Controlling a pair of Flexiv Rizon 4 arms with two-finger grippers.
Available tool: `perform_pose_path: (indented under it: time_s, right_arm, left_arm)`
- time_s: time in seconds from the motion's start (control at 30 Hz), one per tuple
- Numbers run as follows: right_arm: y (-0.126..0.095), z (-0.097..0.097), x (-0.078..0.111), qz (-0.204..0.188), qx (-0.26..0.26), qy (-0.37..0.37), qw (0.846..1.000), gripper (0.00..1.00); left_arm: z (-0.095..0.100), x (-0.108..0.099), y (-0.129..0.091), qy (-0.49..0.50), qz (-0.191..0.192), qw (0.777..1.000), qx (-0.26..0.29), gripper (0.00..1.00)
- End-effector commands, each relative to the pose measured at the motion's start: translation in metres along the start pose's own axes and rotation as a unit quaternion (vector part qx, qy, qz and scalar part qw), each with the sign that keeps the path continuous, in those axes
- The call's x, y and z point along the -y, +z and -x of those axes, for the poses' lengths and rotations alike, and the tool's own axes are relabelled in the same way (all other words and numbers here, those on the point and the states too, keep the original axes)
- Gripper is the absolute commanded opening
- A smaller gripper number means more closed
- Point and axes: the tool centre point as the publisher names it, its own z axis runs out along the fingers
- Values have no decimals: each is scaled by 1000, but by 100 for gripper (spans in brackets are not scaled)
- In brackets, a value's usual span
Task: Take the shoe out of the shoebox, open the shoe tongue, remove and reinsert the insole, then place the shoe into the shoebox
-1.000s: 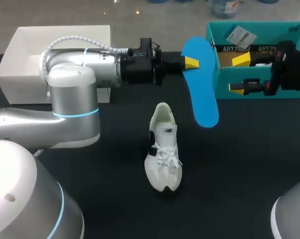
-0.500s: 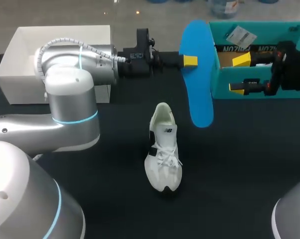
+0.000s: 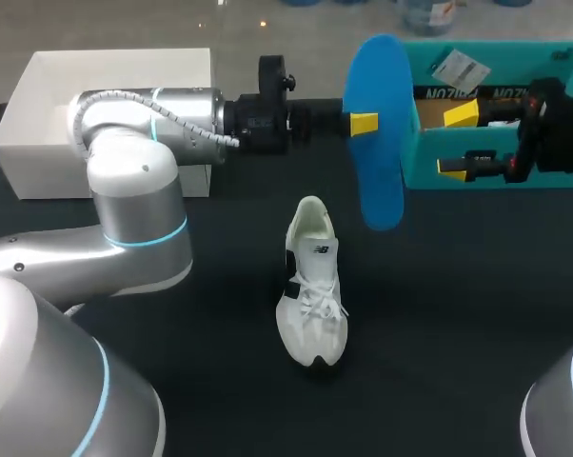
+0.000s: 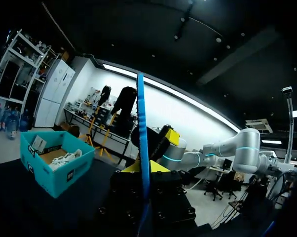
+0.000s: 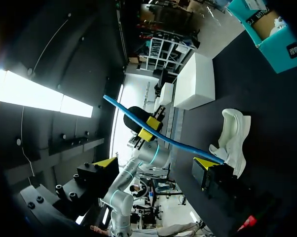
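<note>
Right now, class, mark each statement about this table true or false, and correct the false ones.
1. The left gripper holds the blue insole. True.
2. The white shoe lies inside the teal shoebox. False: it stands on the table, outside the box.
3. The right gripper is shut on the shoe. False: it is open and empty, by the shoebox.
4. A white box stands on the left arm's side. True.

Head view evenly lit over the dark table — wrist views dim, edge-warped, light strips glaring.

Wide black tabletop under soft, even light.
</note>
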Motion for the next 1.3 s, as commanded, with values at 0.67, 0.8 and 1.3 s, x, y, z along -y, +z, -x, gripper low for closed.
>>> perform_pose_path:
  time_s: [0.67, 0.8, 1.3]
  right_arm:
    - [2, 0, -1, 0, 0, 0, 1000, 100]
    - [2, 0, -1, 0, 0, 0, 1000, 100]
    - [2, 0, -1, 0, 0, 0, 1000, 100]
  left_arm:
    - [2, -8, -8, 393, 39, 917, -63, 0]
    - [2, -8, -8, 393, 39, 917, -63, 0]
    - [5, -5, -6, 621, 45, 782, 11, 0]
